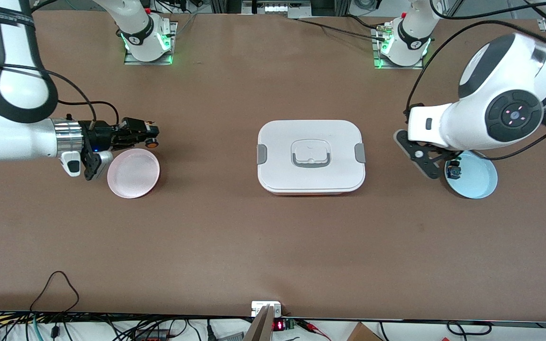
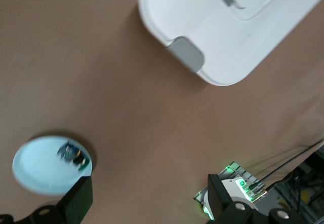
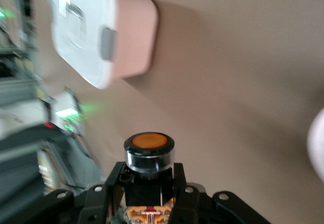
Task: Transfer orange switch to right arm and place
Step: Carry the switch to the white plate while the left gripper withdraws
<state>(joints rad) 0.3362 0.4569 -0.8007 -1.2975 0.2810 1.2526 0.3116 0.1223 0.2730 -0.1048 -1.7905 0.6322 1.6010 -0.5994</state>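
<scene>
No readable text, labels, brands or numbers anywhere in view

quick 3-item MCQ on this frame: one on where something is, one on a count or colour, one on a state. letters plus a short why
1. Where is the small part with green cap and blue body?
A. on the pale blue round plate
B. on the pink round plate
C. on the lid of the white lidded container with grey clasps

2. How many round plates are on the brown table?
A. one
B. two
C. three

3. What is the right hand doing?
A. open and empty
B. shut on the small push-button switch with the round orange cap
C. shut on a plate

Answers: 1 A, it sits by that plate's rim under the open left hand. 2 B, one pink, one blue. 3 B, fingers clamp its black body.
</scene>
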